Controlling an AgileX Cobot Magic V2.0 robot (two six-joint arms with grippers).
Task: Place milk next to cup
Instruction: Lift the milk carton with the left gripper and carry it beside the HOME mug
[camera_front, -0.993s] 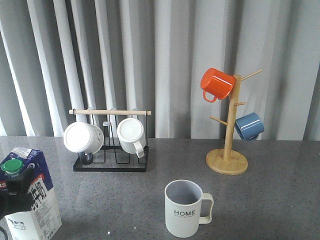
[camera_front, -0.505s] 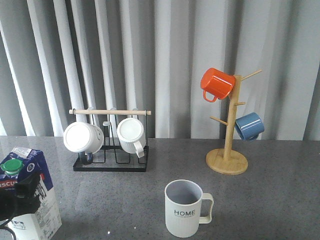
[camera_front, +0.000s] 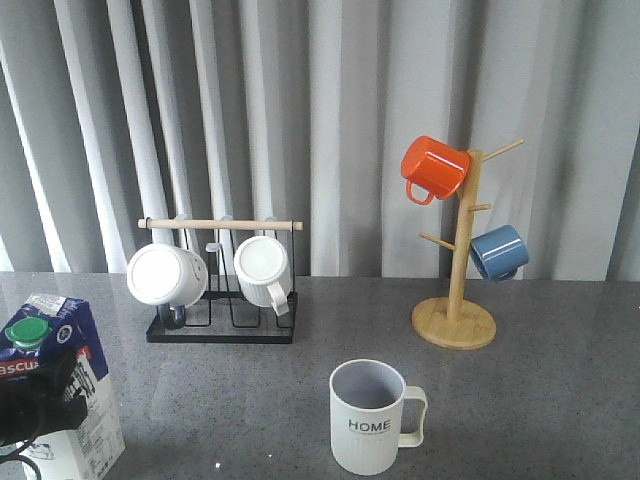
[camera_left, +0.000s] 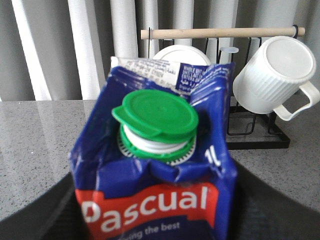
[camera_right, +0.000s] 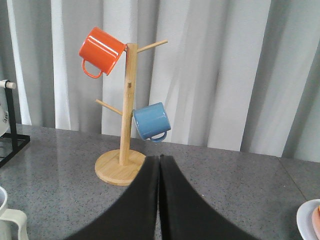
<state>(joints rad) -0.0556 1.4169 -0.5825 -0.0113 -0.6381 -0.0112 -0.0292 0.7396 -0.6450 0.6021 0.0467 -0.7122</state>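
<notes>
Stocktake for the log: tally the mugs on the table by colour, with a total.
White mugs on the black rack: 2
Pale grey HOME cup: 1
Orange mug: 1
Blue mug: 1
Total: 5

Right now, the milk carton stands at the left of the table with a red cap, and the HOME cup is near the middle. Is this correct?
Not quite: the cap is green, not red, as the left wrist view shows. The rest holds: the milk carton is at the left and the HOME cup near the middle.
</notes>
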